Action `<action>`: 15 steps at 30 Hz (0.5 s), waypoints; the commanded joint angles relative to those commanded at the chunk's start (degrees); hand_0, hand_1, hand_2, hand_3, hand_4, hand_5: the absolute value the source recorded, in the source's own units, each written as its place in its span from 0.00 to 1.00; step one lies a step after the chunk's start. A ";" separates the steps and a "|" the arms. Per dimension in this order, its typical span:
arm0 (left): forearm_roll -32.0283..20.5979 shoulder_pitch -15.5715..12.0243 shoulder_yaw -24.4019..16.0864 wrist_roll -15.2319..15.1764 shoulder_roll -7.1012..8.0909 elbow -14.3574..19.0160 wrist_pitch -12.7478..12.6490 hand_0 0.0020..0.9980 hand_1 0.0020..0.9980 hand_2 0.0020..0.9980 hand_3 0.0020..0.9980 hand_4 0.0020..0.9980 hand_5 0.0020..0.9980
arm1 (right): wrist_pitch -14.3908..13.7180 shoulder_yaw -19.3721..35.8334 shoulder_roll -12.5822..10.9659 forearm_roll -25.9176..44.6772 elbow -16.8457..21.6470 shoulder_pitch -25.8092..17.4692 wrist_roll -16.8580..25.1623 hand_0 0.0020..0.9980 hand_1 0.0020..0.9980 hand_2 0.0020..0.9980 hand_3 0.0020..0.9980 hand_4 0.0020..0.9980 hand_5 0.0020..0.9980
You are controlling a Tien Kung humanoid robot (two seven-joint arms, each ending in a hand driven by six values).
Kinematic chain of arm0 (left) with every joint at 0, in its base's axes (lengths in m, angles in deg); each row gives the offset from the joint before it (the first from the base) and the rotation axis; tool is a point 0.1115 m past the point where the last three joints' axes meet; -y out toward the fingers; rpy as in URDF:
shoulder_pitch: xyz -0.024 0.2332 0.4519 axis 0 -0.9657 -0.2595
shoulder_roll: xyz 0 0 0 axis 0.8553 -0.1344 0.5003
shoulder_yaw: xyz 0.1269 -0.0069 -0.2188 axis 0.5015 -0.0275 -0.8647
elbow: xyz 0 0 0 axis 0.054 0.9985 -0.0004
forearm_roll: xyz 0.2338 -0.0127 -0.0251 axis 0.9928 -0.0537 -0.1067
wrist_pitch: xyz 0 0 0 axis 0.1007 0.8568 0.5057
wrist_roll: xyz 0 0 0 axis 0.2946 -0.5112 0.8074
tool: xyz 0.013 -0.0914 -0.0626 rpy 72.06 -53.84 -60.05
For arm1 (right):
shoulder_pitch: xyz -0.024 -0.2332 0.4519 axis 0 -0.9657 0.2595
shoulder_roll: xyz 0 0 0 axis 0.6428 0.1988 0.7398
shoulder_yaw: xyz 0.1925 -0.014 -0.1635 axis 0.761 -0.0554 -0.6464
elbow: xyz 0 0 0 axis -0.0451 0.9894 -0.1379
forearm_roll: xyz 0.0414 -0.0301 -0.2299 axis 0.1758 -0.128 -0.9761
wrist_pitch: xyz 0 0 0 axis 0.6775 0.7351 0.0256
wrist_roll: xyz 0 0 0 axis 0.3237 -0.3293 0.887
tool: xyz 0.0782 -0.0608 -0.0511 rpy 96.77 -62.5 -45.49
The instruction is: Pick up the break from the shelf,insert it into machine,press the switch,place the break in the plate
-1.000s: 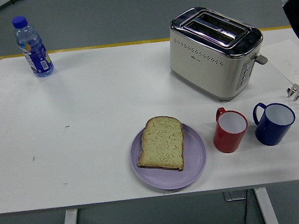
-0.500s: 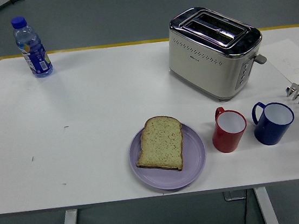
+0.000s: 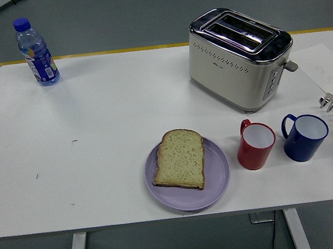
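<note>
On the white table (image 3: 95, 139), a slice of pale bread (image 3: 179, 159) lies flat on a round lilac plate (image 3: 219, 182) near the front edge, the cream-and-chrome toaster (image 3: 238, 61) behind it, neither robot hand visible.

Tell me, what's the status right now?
Both hands out of view. Bread slice lying on purple plate. Toaster slots empty. Nothing blocking.

On my white table (image 3: 104, 114) I see a water bottle (image 3: 36, 52) with a blue cap and label standing upright at the far left corner. Near my right side a red mug (image 3: 256, 144) and a blue mug (image 3: 305, 136) stand just beside each other, handles pointing left, both white inside.
</note>
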 joint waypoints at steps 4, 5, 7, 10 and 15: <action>0.31 0.02 -0.31 -0.02 0.00 0.00 0.00 0.60 0.45 0.45 0.55 0.28 0.94 | 0.53 0.86 1.17 -0.40 -0.39 -0.65 -0.36 0.71 0.67 0.71 0.68 0.58 0.28; 0.41 0.02 -0.39 -0.04 0.00 0.00 0.00 0.60 0.45 0.45 0.55 0.28 0.94 | 0.67 1.18 1.69 -0.40 -0.55 -0.78 -0.33 0.71 0.67 0.71 0.68 0.58 0.28; 0.62 0.02 -0.56 -0.05 0.00 0.00 0.01 0.60 0.45 0.45 0.55 0.28 0.94 | 0.82 1.59 2.50 -0.43 -0.85 -0.81 -0.17 0.71 0.67 0.71 0.68 0.58 0.28; 0.91 0.00 -0.72 -0.07 0.00 0.00 0.08 0.60 0.45 0.45 0.54 0.28 0.94 | 1.07 1.89 3.41 -0.62 -1.21 -0.61 0.00 0.72 0.67 0.71 0.68 0.58 0.29; 0.72 -0.07 -0.68 -0.16 0.00 0.00 0.15 0.60 0.45 0.45 0.54 0.27 0.95 | 1.04 1.77 4.48 -1.15 -1.78 0.08 0.12 0.71 0.67 0.70 0.67 0.58 0.29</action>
